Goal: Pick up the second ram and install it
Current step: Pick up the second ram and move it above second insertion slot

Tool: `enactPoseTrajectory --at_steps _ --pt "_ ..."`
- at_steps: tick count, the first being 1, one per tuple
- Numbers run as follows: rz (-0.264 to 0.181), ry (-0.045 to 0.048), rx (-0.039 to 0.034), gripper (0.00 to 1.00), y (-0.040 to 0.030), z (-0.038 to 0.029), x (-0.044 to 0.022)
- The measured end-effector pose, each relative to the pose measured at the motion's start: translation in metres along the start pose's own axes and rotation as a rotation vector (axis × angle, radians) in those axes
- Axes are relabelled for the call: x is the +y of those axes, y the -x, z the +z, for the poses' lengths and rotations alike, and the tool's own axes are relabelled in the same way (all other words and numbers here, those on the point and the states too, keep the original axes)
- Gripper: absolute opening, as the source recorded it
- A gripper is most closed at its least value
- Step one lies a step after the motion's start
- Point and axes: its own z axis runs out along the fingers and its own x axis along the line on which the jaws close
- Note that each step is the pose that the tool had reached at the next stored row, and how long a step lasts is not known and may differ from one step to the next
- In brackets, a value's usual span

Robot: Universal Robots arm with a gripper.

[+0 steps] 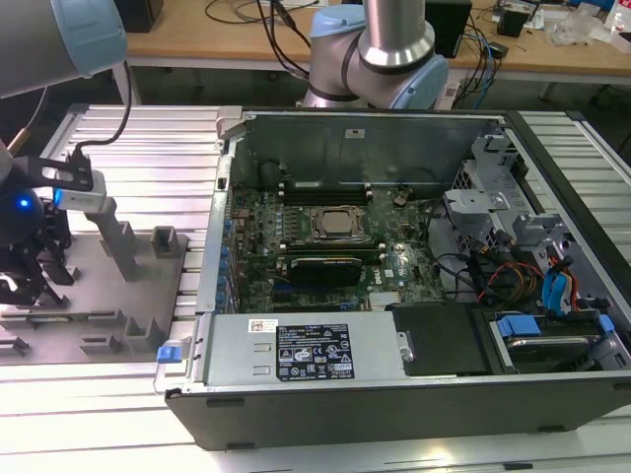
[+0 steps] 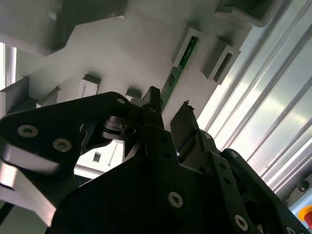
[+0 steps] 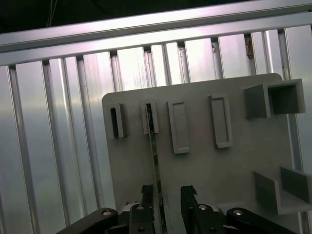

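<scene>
Ribbed aluminium table (image 1: 138,148) carries the open computer case (image 1: 394,414) and, on the exterior view's left, a grey holder plate (image 1: 108,296). I see my gripper (image 3: 167,192) over that plate, fingers apart, clamping nothing. The second ram (image 3: 153,146) stands on edge in a plate slot, its near end between the fingers, close beside one.

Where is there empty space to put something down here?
Bare ribbed table lies between the grey fixture plate and the table's far edge, and again on that plate's near side. It is crowded inside the computer case, and around the gripper straddling the ram.
</scene>
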Motion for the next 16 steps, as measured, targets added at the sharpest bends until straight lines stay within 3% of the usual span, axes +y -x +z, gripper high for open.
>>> enactPoseTrajectory --at_steps 10,16 --pt "-0.003 -0.0002 -0.0001 0.36 -0.0052 0.0149 -0.0001" --pt "-0.032 0.0011 -0.0105 0.36 -0.0096 0.033 0.0116"
